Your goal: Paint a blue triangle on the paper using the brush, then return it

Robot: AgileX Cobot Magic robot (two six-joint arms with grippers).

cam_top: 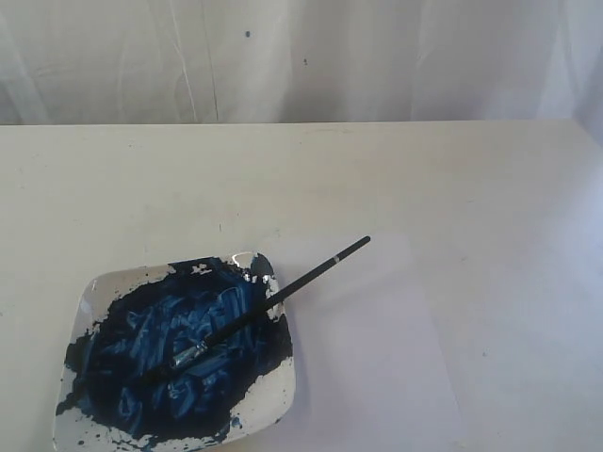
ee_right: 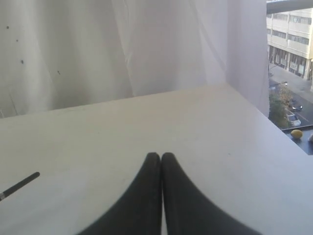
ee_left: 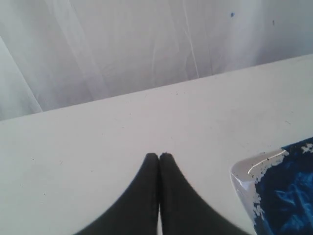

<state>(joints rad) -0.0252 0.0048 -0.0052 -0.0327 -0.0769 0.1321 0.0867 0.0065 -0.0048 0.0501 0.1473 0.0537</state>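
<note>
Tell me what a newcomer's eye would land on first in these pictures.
The dark blue paint smeared across the white plate at the exterior view's lower left stands out most. The black brush lies across it, bristles in the paint, handle reaching out over the blank paper. The left gripper and right gripper are shut, holding nothing.

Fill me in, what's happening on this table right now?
Nothing is being handled. The long black-handled paintbrush lies with its bristles in the glossy white square plate of dark blue paint, handle jutting over the plain white paper sheet. The paper shows no triangle. The left pincer and right pincer are both shut and empty.
</note>
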